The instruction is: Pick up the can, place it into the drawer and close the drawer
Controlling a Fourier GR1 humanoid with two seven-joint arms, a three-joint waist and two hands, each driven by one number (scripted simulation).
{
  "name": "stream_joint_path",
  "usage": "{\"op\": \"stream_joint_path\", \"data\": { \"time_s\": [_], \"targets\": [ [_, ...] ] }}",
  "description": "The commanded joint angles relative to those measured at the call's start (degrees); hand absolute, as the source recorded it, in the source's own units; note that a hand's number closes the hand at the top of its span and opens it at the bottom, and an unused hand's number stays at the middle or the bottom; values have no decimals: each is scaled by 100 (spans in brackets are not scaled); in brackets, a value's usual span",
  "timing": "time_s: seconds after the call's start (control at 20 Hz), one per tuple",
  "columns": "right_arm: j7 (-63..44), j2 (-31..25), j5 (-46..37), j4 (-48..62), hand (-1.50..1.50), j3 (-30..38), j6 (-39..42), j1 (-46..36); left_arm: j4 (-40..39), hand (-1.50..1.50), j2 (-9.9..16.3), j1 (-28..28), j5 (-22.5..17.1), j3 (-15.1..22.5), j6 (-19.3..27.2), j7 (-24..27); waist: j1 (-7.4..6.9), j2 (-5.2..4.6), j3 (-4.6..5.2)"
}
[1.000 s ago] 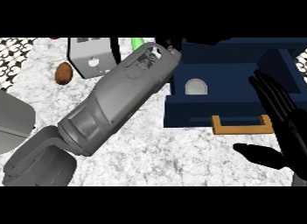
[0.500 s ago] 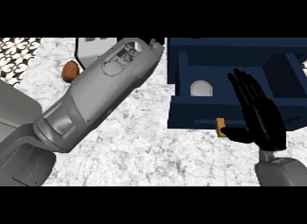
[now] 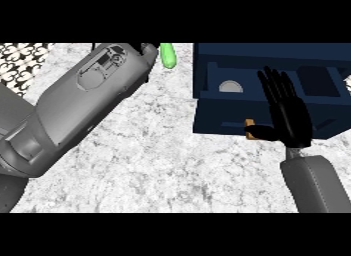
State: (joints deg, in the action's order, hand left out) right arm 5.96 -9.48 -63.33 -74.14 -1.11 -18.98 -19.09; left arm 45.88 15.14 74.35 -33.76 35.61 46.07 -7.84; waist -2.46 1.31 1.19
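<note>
The dark blue drawer stands open at the right. Inside it, near the left, shows the grey round top of the can. My right hand lies open over the drawer's front, fingers straight and pointing away, thumb beside the small wooden handle. My left forearm stretches from the lower left to the top middle. Only a black sliver of the left hand shows at the picture's upper band.
A green oblong thing lies on the speckled grey counter just left of the drawer's back corner. A black-and-white patterned surface shows at the top left.
My right hand has come in from the right edge and up onto the drawer's front. The left arm has moved left, away from the drawer; the grey and brown things at the back are out of view.
</note>
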Motion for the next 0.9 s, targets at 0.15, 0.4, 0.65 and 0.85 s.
{"op": "stream_joint_path", "data": {
  "time_s": [0.15,0.4,0.65,0.85],
  "targets": [
    [16,114,-429,1683,-150,252,-775,-691,663,-150,573,-333,64,-24,-202,-410,-100,-155,-126],
    [161,125,-413,2472,-150,546,-1340,-1178,1292,-150,925,-632,123,30,-210,-767,-140,-144,-130],
    [139,27,-554,3594,-150,874,-1832,-2119,1577,-150,894,-914,291,125,-25,-777,-220,-227,-136],
    [-64,80,-634,4237,-150,1026,-1940,-2890,2013,-150,1176,-1327,327,75,-112,-884,-181,-206,-131]
  ]
}}
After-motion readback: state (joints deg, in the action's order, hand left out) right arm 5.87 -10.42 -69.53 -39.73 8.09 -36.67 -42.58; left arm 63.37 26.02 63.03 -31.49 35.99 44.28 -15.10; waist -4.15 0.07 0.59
